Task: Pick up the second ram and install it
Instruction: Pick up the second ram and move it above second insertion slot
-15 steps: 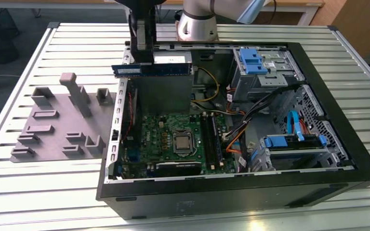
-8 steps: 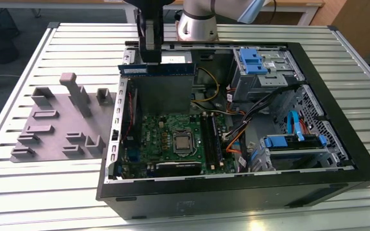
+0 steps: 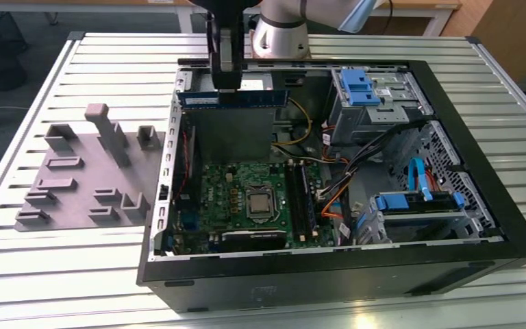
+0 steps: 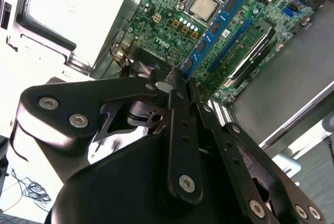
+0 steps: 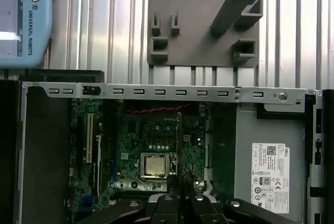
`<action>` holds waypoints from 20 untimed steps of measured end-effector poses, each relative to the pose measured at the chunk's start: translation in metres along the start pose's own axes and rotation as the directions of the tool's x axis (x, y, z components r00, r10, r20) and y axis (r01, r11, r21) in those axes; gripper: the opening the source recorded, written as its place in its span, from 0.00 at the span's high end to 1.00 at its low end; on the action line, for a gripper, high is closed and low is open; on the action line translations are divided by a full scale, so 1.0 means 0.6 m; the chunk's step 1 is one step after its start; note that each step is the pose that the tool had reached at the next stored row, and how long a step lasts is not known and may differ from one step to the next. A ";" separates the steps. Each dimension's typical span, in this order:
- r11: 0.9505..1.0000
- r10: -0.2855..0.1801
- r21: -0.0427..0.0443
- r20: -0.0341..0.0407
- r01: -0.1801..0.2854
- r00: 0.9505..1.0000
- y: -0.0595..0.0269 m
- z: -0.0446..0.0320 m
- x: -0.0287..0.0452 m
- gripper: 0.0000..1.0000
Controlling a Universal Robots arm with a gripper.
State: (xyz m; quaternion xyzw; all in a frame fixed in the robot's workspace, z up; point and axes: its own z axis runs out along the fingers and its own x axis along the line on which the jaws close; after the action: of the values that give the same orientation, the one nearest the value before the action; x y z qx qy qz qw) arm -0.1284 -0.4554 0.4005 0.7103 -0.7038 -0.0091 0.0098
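Note:
The second ram (image 3: 235,98), a slim dark-blue stick, hangs level above the grey power-supply box (image 3: 231,133) at the far end of the open computer case. My gripper (image 3: 227,88) is shut on its top edge. In the second wrist view the ram (image 4: 214,28) runs out from between the gripper (image 4: 180,80) fingers, with the green motherboard (image 4: 172,10) far beneath it. The motherboard (image 3: 240,199) lies in the case floor, and its long black slots (image 3: 300,199) sit towards the exterior view's right. In the first wrist view the gripper (image 5: 181,205) hovers over the motherboard (image 5: 151,145).
A grey holder tray (image 3: 80,178) with upright blocks lies on the slatted table at the exterior view's left, also seen in the first wrist view (image 5: 203,20). Drive cages with blue clips (image 3: 372,92) and loose cables (image 3: 336,157) fill the case's right side. The black case wall (image 3: 336,274) rims the near side.

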 end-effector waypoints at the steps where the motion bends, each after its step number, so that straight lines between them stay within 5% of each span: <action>1: 1.000 0.000 0.000 0.000 0.000 1.000 -0.002 0.000 0.000 0.86; 9: 1.000 0.000 0.000 0.000 0.000 1.000 -0.026 0.000 0.000 0.86; 20: 1.000 0.000 0.000 0.000 0.000 1.000 -0.094 0.000 0.001 0.86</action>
State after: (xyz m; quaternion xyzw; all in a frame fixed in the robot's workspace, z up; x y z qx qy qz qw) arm -0.0720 -0.4553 0.3990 0.7103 -0.7038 -0.0091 0.0098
